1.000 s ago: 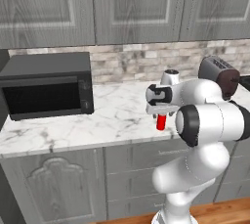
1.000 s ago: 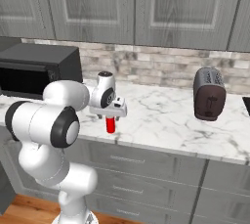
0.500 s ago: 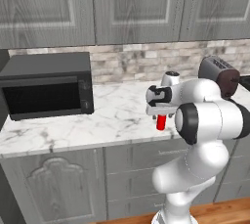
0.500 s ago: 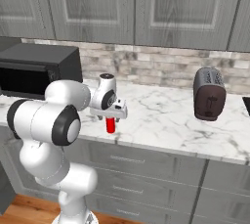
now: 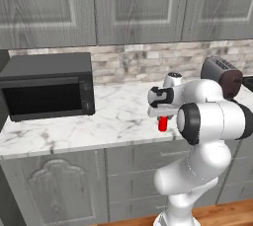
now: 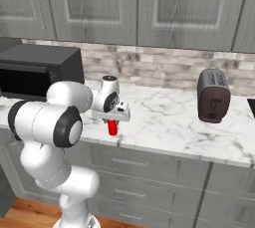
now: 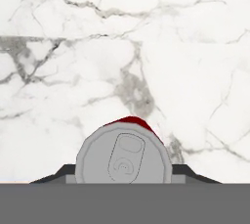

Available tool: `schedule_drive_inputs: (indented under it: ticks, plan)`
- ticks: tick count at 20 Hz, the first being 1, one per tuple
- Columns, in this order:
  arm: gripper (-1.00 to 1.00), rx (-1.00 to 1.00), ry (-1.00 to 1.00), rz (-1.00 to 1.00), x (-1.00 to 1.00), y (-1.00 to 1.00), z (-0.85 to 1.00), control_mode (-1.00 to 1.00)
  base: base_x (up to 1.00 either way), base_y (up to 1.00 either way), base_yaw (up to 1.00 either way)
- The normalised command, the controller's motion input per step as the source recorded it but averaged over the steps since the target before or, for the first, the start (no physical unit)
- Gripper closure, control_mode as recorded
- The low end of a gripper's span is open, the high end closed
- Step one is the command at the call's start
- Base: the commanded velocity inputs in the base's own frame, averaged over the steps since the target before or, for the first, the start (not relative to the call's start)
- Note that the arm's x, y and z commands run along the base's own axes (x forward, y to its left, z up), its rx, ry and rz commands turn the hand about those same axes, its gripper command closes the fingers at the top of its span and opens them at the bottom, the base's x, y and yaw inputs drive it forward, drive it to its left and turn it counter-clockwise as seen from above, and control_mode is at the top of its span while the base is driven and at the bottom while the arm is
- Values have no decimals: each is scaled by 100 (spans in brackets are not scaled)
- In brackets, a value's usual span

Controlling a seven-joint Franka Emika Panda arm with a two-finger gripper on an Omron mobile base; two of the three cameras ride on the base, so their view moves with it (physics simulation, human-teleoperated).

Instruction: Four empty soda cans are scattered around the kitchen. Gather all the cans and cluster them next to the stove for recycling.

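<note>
A red soda can (image 7: pixel 124 157) with a silvery top stands upright on the white marble counter (image 7: pixel 185 47), near its front edge. My gripper (image 7: pixel 124 173) points straight down over it, and a dark fingertip (image 7: pixel 58 174) presses each side of the can. The same red can (image 5: pixel 162 124) (image 6: pixel 113 128) shows below the hand in both base views, its base on the counter (image 5: pixel 118 116). My gripper (image 5: pixel 162 117) (image 6: pixel 113 121) is shut on it. The stove (image 6: pixel 252 104) shows as a black sliver at the far right.
A black microwave (image 5: pixel 47 87) (image 6: pixel 35 72) stands on the counter to the left. A dark toaster (image 5: pixel 222 76) (image 6: pixel 213 96) stands to the right. Grey cabinets hang above the brick backsplash. Bare marble lies between the can and the toaster.
The arm and the red can stand where they were. The base views are too coarse to show any finger motion.
</note>
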Motion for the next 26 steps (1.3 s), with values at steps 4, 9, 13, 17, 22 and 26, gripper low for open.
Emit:
schedule_drive_inputs:
  ticks: [4, 9, 13, 17, 22, 26]
  plan:
    - [100, 0, -1, 0, -2, 0, 7, -100, 0, 0, 0]
    - [100, 1, 0, 0, -6, -5, 32, -100, 0, 0, 0]
    - [100, 3, 0, 0, -15, 0, 47, -100, 0, 0, 0]
    - [100, 1, 2, 0, -18, 13, 47, -100, 0, 0, 0]
    - [100, 0, 3, -1, -31, 18, 36, -100, 0, 0, 0]
    - [100, 0, 0, -3, -43, 5, 28, -100, 0, 0, 0]
